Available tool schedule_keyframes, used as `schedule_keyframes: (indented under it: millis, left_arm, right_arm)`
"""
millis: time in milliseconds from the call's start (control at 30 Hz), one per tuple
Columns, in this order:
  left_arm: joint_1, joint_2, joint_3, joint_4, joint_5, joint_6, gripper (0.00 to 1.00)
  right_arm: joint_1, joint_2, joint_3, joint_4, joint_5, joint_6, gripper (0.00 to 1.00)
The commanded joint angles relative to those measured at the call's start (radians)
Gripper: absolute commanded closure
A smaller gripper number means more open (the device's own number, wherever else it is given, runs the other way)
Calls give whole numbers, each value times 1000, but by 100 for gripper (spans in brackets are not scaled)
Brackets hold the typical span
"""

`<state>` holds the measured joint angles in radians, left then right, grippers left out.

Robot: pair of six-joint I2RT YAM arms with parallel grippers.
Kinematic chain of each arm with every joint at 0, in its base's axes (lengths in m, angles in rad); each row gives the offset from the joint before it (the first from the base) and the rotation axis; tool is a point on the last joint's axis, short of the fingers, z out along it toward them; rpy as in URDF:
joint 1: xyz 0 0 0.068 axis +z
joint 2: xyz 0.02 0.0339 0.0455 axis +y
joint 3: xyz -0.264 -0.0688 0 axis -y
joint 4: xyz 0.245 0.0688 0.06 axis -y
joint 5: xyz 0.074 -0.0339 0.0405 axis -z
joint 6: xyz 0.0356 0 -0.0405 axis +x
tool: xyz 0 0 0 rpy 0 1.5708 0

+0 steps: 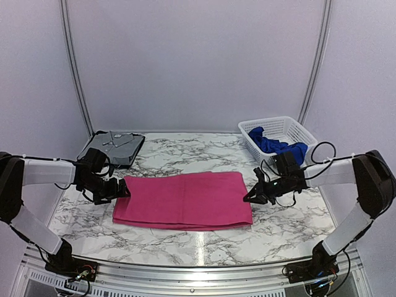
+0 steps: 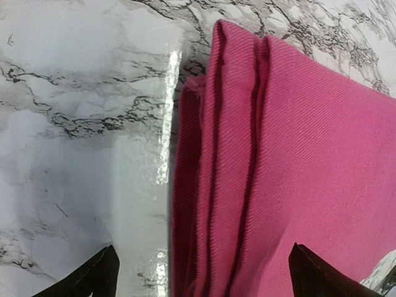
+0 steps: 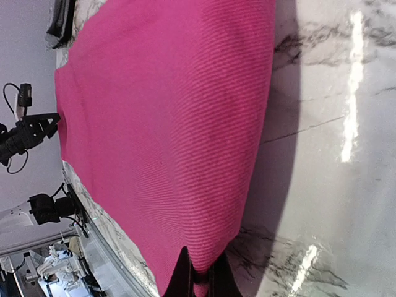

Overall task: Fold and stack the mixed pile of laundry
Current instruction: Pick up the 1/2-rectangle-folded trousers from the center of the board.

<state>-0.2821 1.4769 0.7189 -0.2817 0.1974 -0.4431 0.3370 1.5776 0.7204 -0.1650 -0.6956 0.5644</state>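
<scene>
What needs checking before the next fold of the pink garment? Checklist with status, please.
1. Right gripper clamped on the pink garment: ok, shut on its right edge.
2. Left gripper gripping the left edge: not ok, jaws open, straddling the cloth.
3. Right pinch holds every layer: cannot tell, fingers hide it.
4. Pink garment lying flat: ok, a folded rectangle, with stacked folds showing at the left edge.
5. Blue garment out of the fold path: ok, inside the white basket.
</scene>
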Motion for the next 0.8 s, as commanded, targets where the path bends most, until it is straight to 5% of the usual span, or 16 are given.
schedule_keyframes:
  millis: [0, 367, 600, 767]
  left_arm:
    - [2, -32, -17, 31, 78, -15, 1]
    - [-66, -30, -25, 168, 188, -121, 1]
    - [-113, 83, -58, 400, 271, -286, 20]
    - [-182, 172, -28, 470, 286, -323, 23]
  right_arm:
    - [-80, -127, 20, -121, 29, -41, 100]
    - [-158, -254, 266, -383, -40, -149, 100]
    - [-132, -185, 438, -426, -97, -140, 100]
    - [-48, -113, 532, -426, -93, -123, 100]
